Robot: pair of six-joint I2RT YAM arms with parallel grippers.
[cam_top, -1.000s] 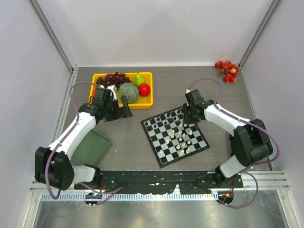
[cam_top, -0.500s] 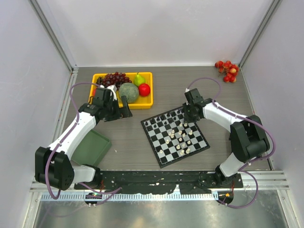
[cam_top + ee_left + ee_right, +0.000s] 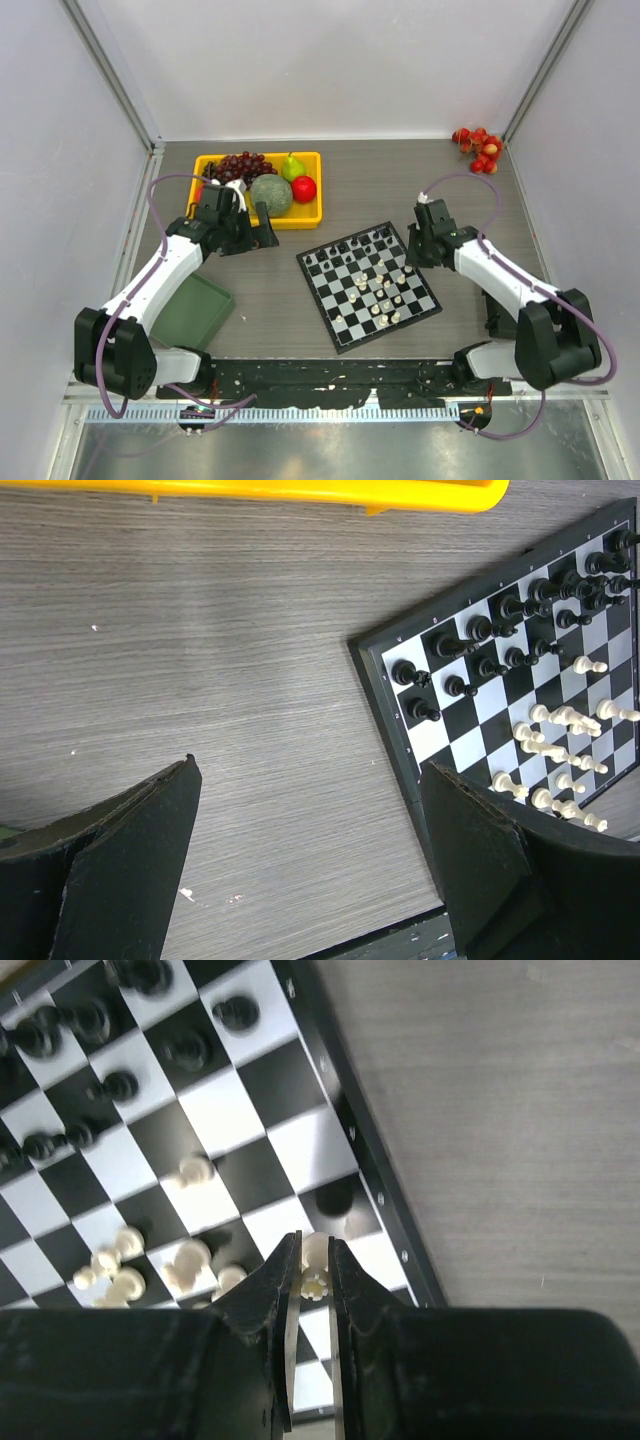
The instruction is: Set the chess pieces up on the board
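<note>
The board lies tilted at the table's middle. Black chess pieces crowd its far side and white ones its near half. Over the board's right edge, my right gripper is shut on a small white chess piece with a notched top, pinched between its fingertips above the edge squares. My left gripper hangs open left of the board. Only bare table shows between its fingers, with the board's corner and its black and white pieces beside the right finger.
A yellow tray at the back left holds dark grapes, a green melon, a pear and a red apple. A green tray lies at the front left. Red fruits sit in the back right corner. Walls enclose the table.
My right gripper has closed on the white piece and swung right, from over the board's far part to its right edge. The left arm has not moved.
</note>
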